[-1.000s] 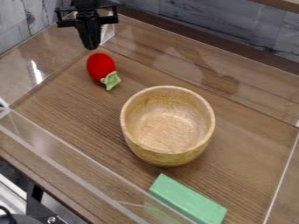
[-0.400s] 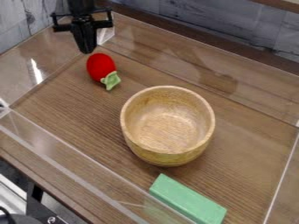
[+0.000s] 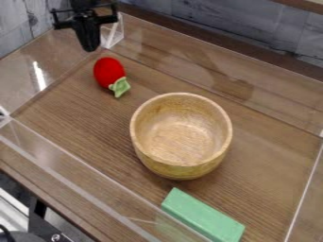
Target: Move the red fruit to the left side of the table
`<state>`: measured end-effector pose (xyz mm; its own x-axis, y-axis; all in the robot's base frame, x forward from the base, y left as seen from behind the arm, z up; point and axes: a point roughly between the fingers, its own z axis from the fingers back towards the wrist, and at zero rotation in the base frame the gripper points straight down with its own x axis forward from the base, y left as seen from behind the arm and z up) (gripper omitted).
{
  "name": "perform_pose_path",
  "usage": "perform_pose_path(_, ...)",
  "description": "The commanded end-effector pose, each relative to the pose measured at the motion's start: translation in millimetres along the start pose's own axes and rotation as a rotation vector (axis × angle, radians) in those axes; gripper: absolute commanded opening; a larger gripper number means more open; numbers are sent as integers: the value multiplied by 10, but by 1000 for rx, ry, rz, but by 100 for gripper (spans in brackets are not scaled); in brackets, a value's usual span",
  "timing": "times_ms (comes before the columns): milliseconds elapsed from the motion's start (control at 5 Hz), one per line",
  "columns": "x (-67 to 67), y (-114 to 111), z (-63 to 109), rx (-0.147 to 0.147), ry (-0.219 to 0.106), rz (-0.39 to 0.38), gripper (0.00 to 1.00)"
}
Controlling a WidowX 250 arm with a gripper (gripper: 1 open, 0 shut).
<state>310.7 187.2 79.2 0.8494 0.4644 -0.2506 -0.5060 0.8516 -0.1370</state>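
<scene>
The red fruit, a small strawberry-like toy with its green leafy cap pointing toward the bowl, lies on the brown wood-grain table in the upper left area. My black gripper hangs above and behind the fruit, its fingers pressed together and pointing down, holding nothing. A small gap separates it from the fruit.
A wooden bowl stands empty in the middle of the table. A flat green block lies at the front edge. Clear acrylic walls ring the tabletop, with one close behind the gripper.
The gripper has drifted slightly leftward in the picture, away from the fruit. The fruit, bowl and block have stayed put.
</scene>
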Motion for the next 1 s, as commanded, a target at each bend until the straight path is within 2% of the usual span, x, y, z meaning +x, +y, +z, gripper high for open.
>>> perform_pose_path(0,18,89,231,8,-48,-28,0)
perform_pose_path(400,-33,76,-29,18,-34,-49,0)
perform_pose_path(800,88,180,153,22,18,-177,0)
